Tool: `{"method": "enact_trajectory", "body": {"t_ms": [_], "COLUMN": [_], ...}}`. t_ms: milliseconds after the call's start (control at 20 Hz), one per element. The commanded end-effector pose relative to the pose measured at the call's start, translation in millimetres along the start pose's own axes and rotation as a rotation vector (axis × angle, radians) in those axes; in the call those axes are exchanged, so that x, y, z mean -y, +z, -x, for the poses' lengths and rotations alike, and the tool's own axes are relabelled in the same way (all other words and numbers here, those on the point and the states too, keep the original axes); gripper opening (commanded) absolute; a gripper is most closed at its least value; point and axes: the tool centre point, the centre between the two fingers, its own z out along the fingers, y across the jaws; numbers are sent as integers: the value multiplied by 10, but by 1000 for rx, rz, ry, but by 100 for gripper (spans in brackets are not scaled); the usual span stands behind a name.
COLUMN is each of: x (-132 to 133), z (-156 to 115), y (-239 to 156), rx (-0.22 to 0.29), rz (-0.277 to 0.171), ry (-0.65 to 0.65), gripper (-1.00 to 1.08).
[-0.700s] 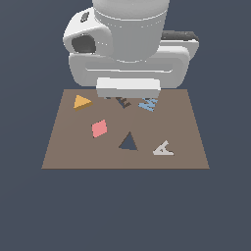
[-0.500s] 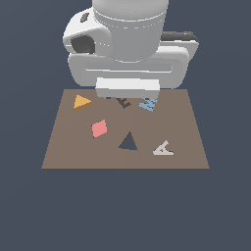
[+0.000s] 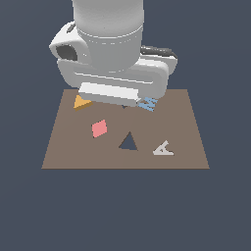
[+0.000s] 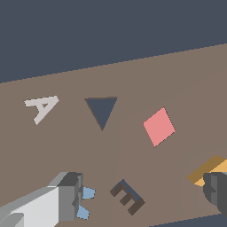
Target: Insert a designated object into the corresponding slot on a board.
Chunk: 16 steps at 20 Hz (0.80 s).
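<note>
open-fingered gripper [image 4: 142,197] above the board [image 3: 196,147]: orange triangle [image 3: 81,102] near its far corner, likely light, rigid, thin, best pinched across opposite edges for the navy slot [image 3: 128,142].

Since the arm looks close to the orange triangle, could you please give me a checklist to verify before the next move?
1. Gripper open: ok, fingers stand wide apart.
2. Orange triangle free on the board: ok, nothing grips it.
3. Triangle between the fingers: not ok, it lies by one fingertip.
4. Triangular slot unobstructed: ok.
5. Pink diamond clear of the slot: ok.
6. Height above the board: cannot tell.
</note>
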Motion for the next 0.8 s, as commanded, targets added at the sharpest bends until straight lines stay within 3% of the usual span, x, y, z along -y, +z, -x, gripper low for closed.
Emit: {"method": "enact_trajectory", "body": {"t_ms": [0,350,750], "x": [-131,-646,-1215], "z": [-5,67,354], "y": [79,395,779], "rx": [2,6,12], "rz": [1,5,9], "ry": [68,345,684], "gripper": [100,100,100]}}
